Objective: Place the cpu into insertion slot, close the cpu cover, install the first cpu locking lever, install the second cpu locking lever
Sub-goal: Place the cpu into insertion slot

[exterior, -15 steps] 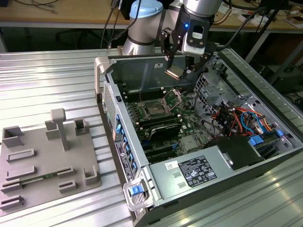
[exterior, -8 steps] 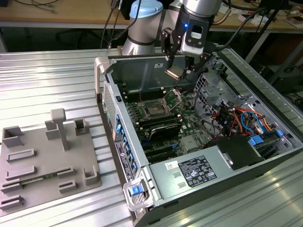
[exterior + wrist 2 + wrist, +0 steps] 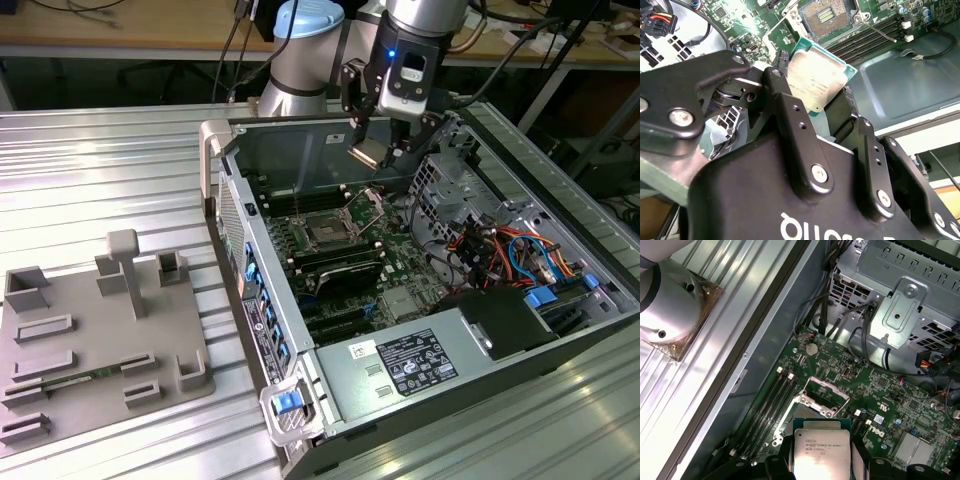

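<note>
My gripper [image 3: 383,150] hangs above the open computer case, shut on the cpu [image 3: 365,155]. In the second wrist view the cpu [image 3: 817,80], a silver-topped square chip with a green edge, sits clamped between the two black fingers [image 3: 790,115]. The insertion slot [image 3: 328,232] lies open on the motherboard below and in front of the chip, a dark square socket [image 3: 827,17]. The cpu cover [image 3: 369,206] stands raised at the slot's right edge in the exterior view. In the first wrist view the cpu [image 3: 821,450] hovers just short of the raised cover [image 3: 832,388].
Long black memory slots [image 3: 335,265] flank the socket. A metal drive cage [image 3: 450,180] and coloured cables [image 3: 490,250] crowd the exterior view's right. The power supply [image 3: 410,365] fills the case's near end. A grey fixture tray [image 3: 100,340] lies on the ribbed table.
</note>
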`<move>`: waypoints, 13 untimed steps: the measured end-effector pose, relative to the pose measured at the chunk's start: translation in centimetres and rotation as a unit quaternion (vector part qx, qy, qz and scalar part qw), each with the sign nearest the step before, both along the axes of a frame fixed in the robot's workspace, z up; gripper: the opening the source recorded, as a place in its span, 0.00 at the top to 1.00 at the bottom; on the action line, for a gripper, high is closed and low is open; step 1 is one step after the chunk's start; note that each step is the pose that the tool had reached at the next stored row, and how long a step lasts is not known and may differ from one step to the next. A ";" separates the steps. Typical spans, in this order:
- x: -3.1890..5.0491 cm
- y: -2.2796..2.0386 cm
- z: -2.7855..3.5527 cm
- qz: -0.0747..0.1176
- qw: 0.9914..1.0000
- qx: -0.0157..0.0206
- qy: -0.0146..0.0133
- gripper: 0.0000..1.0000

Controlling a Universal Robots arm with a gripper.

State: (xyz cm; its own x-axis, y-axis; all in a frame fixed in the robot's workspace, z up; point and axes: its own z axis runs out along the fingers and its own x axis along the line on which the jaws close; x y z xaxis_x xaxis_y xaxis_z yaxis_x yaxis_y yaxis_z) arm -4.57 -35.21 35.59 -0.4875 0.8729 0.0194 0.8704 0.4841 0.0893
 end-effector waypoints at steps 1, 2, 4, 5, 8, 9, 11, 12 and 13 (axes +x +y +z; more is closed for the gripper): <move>0.00 0.00 0.00 -0.002 1.000 0.000 0.000 0.45; 0.00 0.00 -0.01 -0.005 1.000 0.000 0.000 0.45; 0.00 0.00 -0.02 -0.009 1.000 0.000 0.000 0.45; 0.00 0.00 -0.02 -0.011 1.000 0.000 0.000 0.45; -0.08 0.00 -0.13 -0.080 0.997 0.000 0.000 0.45; -0.13 0.00 -0.15 -0.104 0.995 0.000 0.000 0.45; -0.13 0.00 -0.15 -0.108 0.994 0.000 0.000 0.45; -0.13 0.00 -0.15 -0.108 0.994 0.000 0.000 0.45; -0.13 0.00 -0.15 -0.108 0.994 0.000 0.000 0.45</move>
